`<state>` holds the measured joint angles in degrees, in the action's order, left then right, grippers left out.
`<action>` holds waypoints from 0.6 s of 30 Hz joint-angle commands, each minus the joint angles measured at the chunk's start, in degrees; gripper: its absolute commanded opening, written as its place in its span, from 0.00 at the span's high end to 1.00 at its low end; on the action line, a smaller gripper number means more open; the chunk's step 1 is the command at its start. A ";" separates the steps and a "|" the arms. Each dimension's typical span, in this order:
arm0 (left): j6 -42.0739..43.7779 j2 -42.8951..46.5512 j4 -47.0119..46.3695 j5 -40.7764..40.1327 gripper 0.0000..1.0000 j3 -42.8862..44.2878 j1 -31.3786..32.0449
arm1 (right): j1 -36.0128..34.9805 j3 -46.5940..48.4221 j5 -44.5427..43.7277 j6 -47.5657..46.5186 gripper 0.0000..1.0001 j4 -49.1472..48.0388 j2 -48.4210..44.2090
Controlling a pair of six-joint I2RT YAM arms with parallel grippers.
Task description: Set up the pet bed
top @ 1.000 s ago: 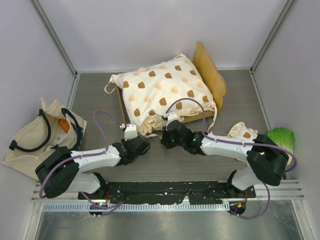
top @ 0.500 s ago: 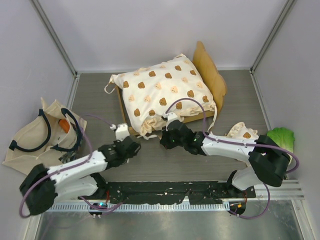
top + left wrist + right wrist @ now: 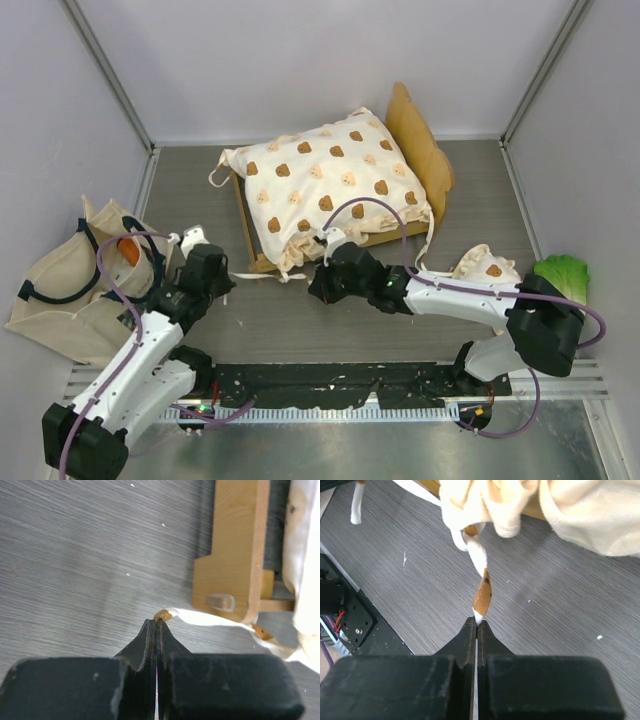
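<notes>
The left tool (image 3: 157, 623) is clenched, its two black fingers pressed flat together on the brown-tipped end of a cream tie (image 3: 202, 618). From those tips the tie stretches above the grey table (image 3: 75, 555) and runs ahead to the near corner of the pet bed (image 3: 235, 570), whose light-wood frame stands just beyond the tool. A strip of grey fabric base shows behind the rail. The right tool (image 3: 476, 622) is also clenched and pinches the end of a second tie (image 3: 481, 587), a twisted cream band with a brown patch. This band rises straight from the tips to a bunched corner of the cushion (image 3: 520, 505) directly ahead and close. From above, both tools sit in front of the bed's near long side, the left one by its footboard corner and the right one under the cushion's overhanging near corner, with open table between them. The bear-print cushion lies on the frame, skewed and spilling over its near edge, and the scalloped headboard (image 3: 420, 140) stands on the far side of the right tool. A beige tote bag (image 3: 60, 290) lies just outside the left tool. A small bear-print cloth (image 3: 485, 265) and a green lettuce toy (image 3: 562, 275) lie behind the right tool, beside its arm.
</notes>
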<state>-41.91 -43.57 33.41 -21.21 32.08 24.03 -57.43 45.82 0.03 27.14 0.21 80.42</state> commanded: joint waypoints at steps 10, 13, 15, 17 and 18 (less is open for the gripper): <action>15.36 -2.92 -4.31 20.94 1.00 8.44 -31.22 | -0.67 -0.12 -18.38 8.20 0.99 0.23 0.35; 17.03 -5.29 -4.76 22.88 1.00 10.37 -33.25 | 0.74 -0.73 -19.89 9.07 0.99 0.49 0.70; 17.74 -6.69 -5.54 24.19 1.00 10.90 -34.48 | 2.05 -0.91 -20.68 9.95 0.99 0.58 0.96; 18.44 -7.75 -5.64 25.60 1.00 12.22 -36.51 | 3.54 -1.26 -22.35 10.57 0.99 1.29 1.23; 18.70 -8.63 -5.72 26.39 1.00 12.57 -37.12 | 4.16 -1.44 -22.88 11.61 0.99 1.46 1.40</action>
<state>-26.87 -50.39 31.18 1.52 40.91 -9.89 -55.79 45.17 -16.36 35.42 1.30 82.54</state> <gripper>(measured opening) 0.010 0.035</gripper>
